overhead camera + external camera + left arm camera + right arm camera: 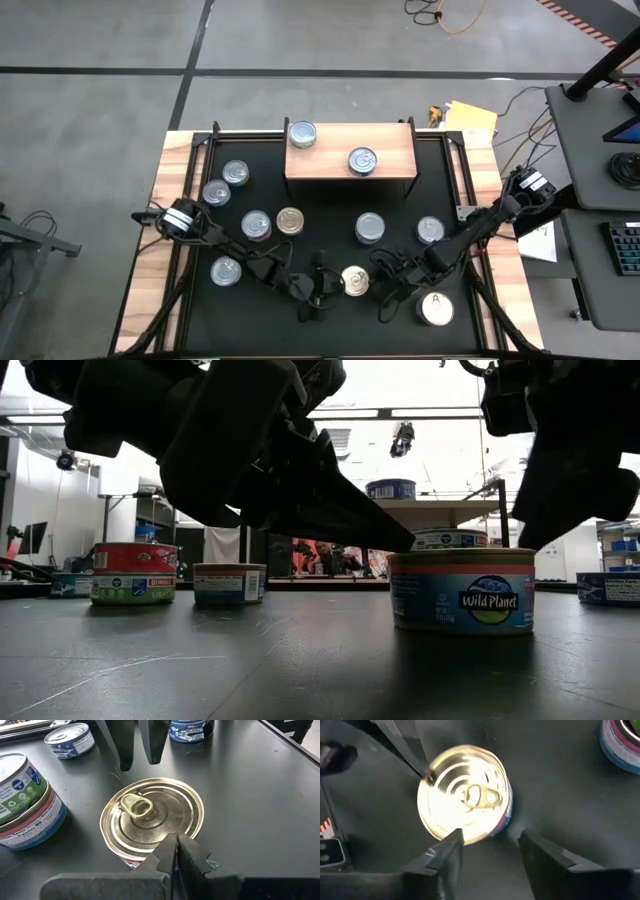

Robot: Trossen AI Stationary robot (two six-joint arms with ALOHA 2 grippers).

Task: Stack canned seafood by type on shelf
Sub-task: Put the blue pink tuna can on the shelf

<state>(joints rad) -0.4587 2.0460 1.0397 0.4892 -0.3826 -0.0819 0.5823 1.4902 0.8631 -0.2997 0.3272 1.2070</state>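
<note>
Hovering over the gold-topped can (355,281) at the table's front centre, the right gripper (487,845) has fingers apart w/ nothing held, left gripper (176,851) pinched together beside it (rigid, slick tin, probably light, so best gripped across the sidewall).

A gold-topped can (152,820) has a glossy, polished metal lid with pressed concentric rings and a metal pull ring. Its side carries a smooth printed paper label. The black tabletop (250,795) is matt and faintly scratched. The shelf (350,135) is light, smooth wood. The left gripper (176,851) fingers are matt black plastic.
</note>
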